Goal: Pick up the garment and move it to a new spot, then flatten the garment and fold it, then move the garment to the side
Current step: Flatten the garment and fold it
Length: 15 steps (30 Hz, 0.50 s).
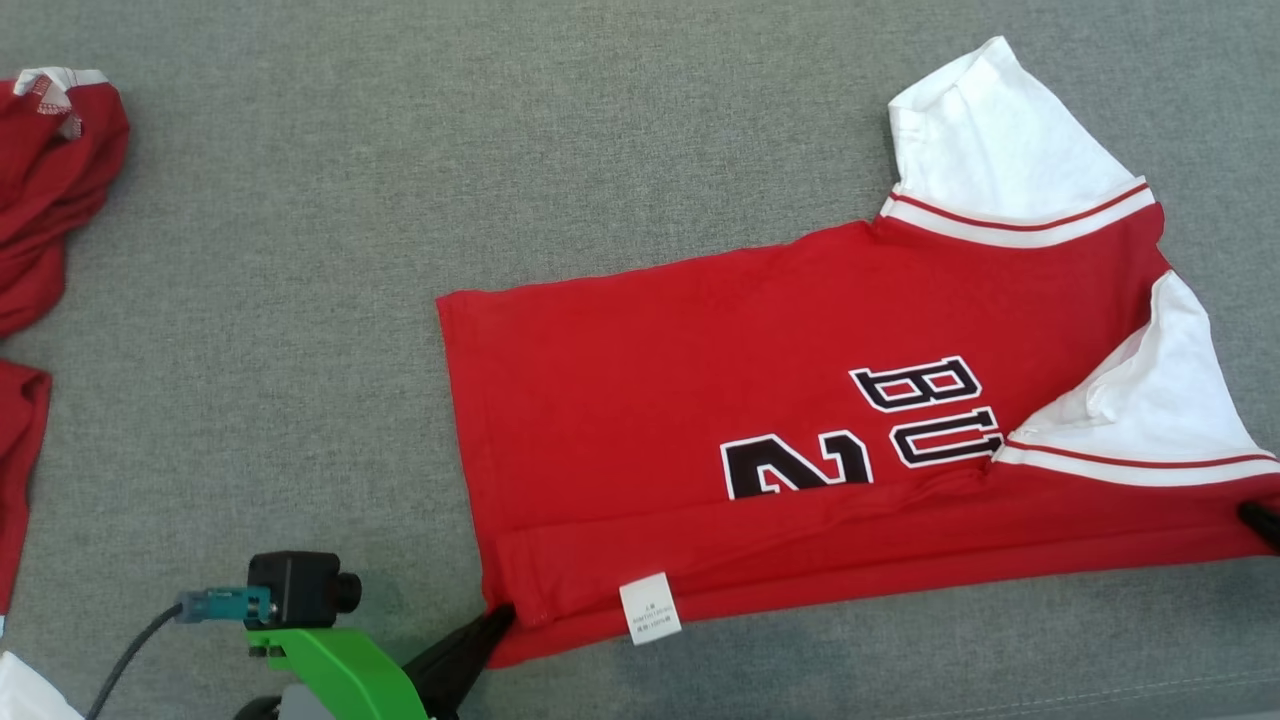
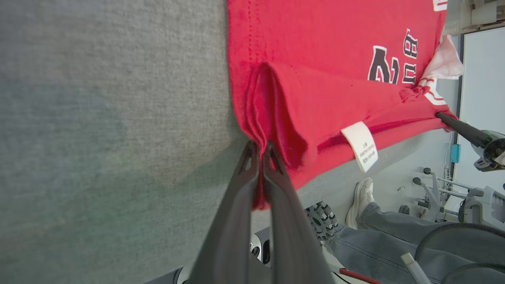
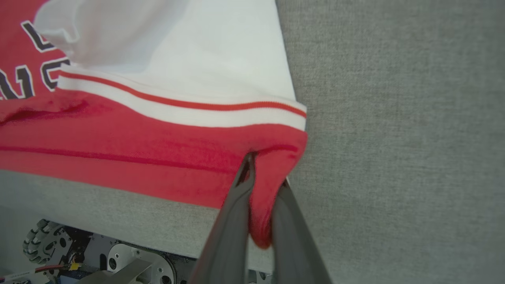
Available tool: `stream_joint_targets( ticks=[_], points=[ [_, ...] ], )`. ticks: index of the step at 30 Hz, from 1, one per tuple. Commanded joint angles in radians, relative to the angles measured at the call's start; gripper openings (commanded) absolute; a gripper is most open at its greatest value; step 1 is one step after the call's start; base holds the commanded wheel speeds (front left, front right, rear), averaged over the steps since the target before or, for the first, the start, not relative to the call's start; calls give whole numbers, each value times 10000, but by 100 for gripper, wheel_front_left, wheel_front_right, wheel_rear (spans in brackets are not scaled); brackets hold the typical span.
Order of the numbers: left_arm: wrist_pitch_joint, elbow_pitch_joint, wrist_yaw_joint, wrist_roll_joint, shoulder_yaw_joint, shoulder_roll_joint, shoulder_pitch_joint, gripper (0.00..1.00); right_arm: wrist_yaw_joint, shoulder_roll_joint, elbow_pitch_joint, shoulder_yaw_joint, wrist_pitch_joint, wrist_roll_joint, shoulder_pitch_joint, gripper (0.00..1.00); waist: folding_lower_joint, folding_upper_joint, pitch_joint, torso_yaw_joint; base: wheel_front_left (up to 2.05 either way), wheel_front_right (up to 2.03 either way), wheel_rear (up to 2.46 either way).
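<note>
Obs., standing by the table [image 1: 300,250]. The shirt [image 1: 700,420] lies centre to right in the head view, red, folded once lengthwise, its near edge doubled over along the bottom of the frame.

Left gripper [image 2: 259,146]: closed on the hem corner, lower left of the shirt. Only the fingertips have it, and several layers are stacked in the pinch.

Right gripper [image 3: 266,169]: closed on the shoulder-end corner, lower right of the head view, with a wad of red cloth bunched between the fingers.

Risks, as I judge them:
- The left hold is shallow. A lift could let an inner layer slide out and the fold would open.
- If the two arms rise or travel unevenly, the long edge goes slack or skews and wrinkles get folded in.
- The loose white sleeve [image 1: 1150,390] lying on the print may flop out when the edge is carried over.
- The label [image 1: 650,608] sticks out (minor, could end up on show).
- The red pile [image 1: 50,180] at upper left is well apart, so I expect no snag there.

Containers: none to record. Everything rests straight on the table.
</note>
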Motion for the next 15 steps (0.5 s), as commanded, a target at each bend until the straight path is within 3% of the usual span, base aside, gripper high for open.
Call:
stream_joint_targets(
  ticks=[1, 2, 3, 10, 15],
  points=[
    [-123, 222, -14, 25, -69, -98, 156, 0, -24, 174, 101, 50, -73, -217, 17, 23, 0, 0, 68, -8, 0, 0, 0],
    [-252, 398, -12, 126, -121, -197, 175, 24, -23, 288, 153, 117, -85, -360, -22, 66, 0, 0, 93, -11, 0, 0, 0],
    [-419, 536, -6, 249, -168, -288, 157, 100, -23, 399, 210, 164, -60, -503, -72, 100, 0, 0, 120, -16, 0, 0, 0],
    [-1664, 528, -55, 1000, -105, -810, -326, 100, -20, 617, -21, -416, -180, -1147, -261, 100, 0, 0, 35, 5, 0, 0, 0],
    [-2077, 175, 360, 1319, 446, -927, -1140, 100, -18, 298, -1058, -1569, -70, -1495, -872, 100, 0, 0, 163, 30, 0, 0, 0]
  ],
)
